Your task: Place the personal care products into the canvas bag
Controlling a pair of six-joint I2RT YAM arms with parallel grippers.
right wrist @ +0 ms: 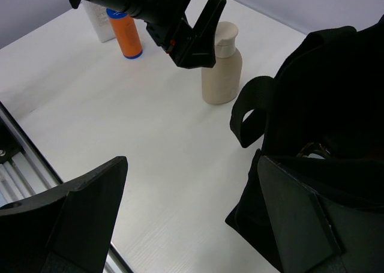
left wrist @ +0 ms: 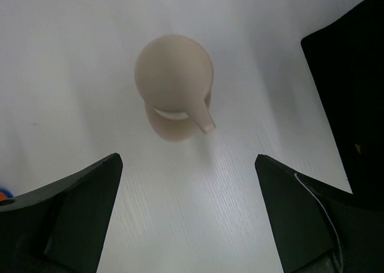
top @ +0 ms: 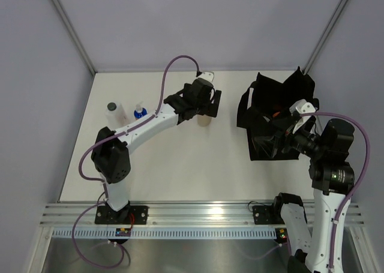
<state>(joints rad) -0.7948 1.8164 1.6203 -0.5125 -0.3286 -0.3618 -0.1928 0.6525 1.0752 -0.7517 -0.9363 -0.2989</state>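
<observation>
L pincer [left wrist: 186,165] spread above tan pump [left wrist: 174,81], canvas bag [top: 264,138] to R

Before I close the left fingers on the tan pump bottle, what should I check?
1. Left fingers open: ok.
2. Tan pump bottle upright, ahead of the gap between them: ok.
3. Fingers low enough to grip its body: not yet.
4. Orange bottle clear of the grasp: ok.
5. Canvas bag mouth open: ok.
6. Right fingers open, away from the bottle: ok.

The pump bottle [right wrist: 221,66] is tan, the capped bottle [right wrist: 126,36] orange and blue, the canvas bag [right wrist: 336,105] black.
</observation>
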